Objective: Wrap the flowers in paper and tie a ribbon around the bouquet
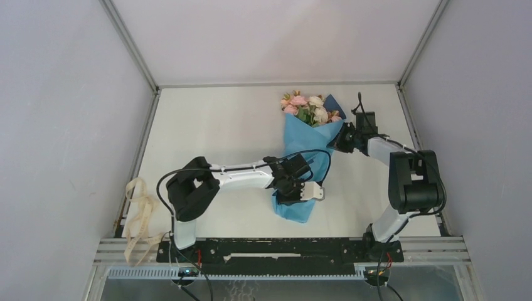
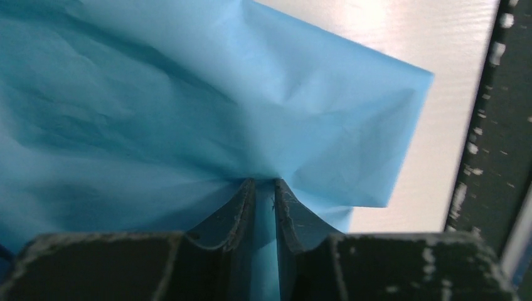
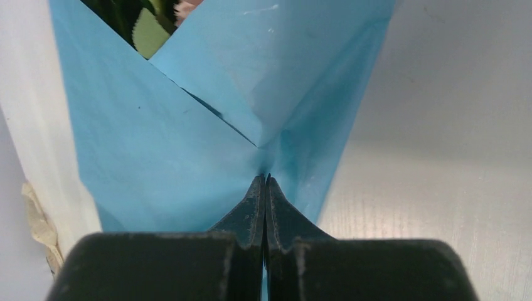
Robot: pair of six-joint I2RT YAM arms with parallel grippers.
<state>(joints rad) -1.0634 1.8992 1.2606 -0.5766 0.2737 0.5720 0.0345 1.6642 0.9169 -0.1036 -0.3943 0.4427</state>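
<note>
The left gripper (image 2: 265,182) is slightly open over the paper (image 2: 188,94) near its lower end. The right gripper (image 3: 264,178) clamps the paper's upper fold, near the flowers (image 1: 310,108). The ribbon (image 1: 139,210) lies far left.

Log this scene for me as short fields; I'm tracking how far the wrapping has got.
flowers: heads showing at the far end of the cone
paper: folded in a cone round the flowers, lying on the table
left claw: slightly open at the paper's near end
right claw: shut on the paper where its flaps overlap, near the flowers
ribbon: loose at the table's near left edge, apart from the paper
tied: not yet
</note>
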